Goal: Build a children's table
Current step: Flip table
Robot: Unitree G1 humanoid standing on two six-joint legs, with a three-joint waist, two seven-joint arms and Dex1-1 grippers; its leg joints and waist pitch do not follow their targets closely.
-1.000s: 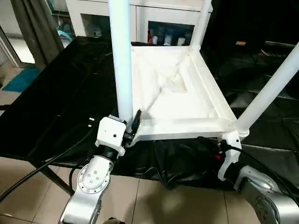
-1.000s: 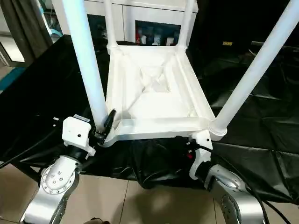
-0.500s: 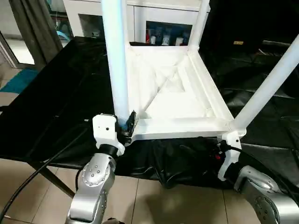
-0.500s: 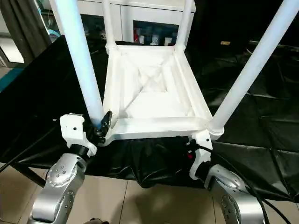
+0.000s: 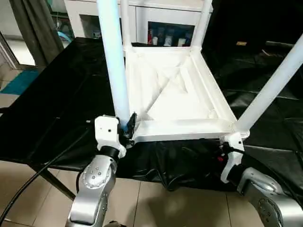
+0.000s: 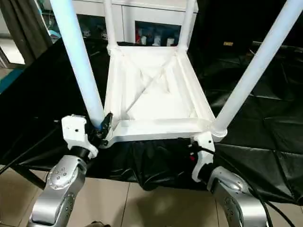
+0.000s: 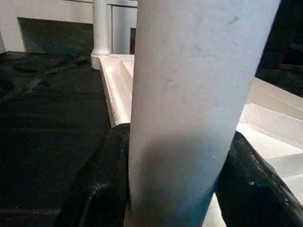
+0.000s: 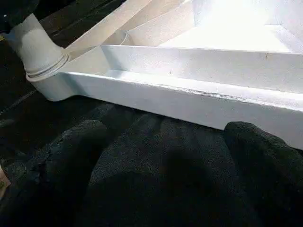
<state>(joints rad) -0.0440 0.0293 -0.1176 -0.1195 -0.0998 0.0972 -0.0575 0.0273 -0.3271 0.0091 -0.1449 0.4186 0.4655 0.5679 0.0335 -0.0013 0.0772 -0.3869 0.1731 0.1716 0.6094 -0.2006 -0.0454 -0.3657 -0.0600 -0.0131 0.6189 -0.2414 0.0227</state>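
Since the earlier frames the left gripper (image 5: 127, 128) has drawn in around the near-left leg (image 5: 112, 61) of the children's table (image 5: 175, 94), its white housing turning more upright beside the tube, and that leg now leans a little further toward the left. The children's table lies upside down on the black cloth (image 5: 57, 99) of the big draped table, ribbed underside up, its near rim lying along the cloth's near edge and its far end toward the white cabinet (image 5: 142, 19) behind. Four white legs stand up out of the corner sockets. The left gripper sits at the near-left corner, at the foot of that leg; in the left wrist view the tube fills the gap between the two black fingers (image 7: 99, 189), which lie against its sides, pinching it just above the socket. The right gripper (image 8: 161, 156) waits below the near-right corner, just short of the rim, with its fingers spread wide and nothing between them; in the right wrist view the white rim (image 8: 189, 101) runs across just beyond the fingertips, and the near-left leg (image 6: 251, 71) rises from its socket to one side. Black cloth hangs in folds under the near rim between the two arms.
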